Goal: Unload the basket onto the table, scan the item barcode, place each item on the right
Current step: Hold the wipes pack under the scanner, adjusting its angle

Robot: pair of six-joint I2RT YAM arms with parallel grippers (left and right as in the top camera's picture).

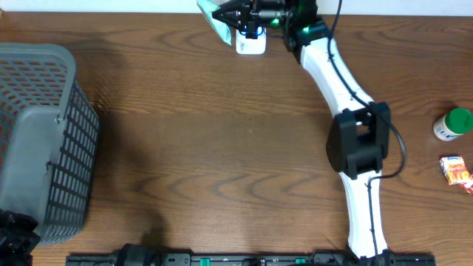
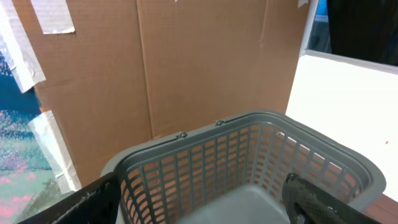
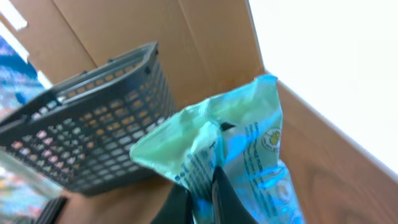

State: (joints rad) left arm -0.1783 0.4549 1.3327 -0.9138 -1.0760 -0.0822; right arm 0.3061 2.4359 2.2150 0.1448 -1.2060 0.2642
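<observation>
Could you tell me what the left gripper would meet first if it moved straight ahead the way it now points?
Most likely the brown cardboard: in the left wrist view it sits directly ahead of the open left gripper, which would pass above the grey basket. How near it is I cannot tell.

Basket (image 1: 74, 148) left; bottle (image 1: 452, 124) behind packet (image 1: 456, 171), right; pouch (image 1: 209, 16) beside scanner (image 1: 251, 44), rear.

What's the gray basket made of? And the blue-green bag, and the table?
The basket looks like hard matte gray plastic: molded grid holes, smooth rim. The bag looks like thin shiny plastic film: it crinkles and glints. The table shows brown wood grain, maybe real wood, maybe laminate; I cannot tell.
</observation>
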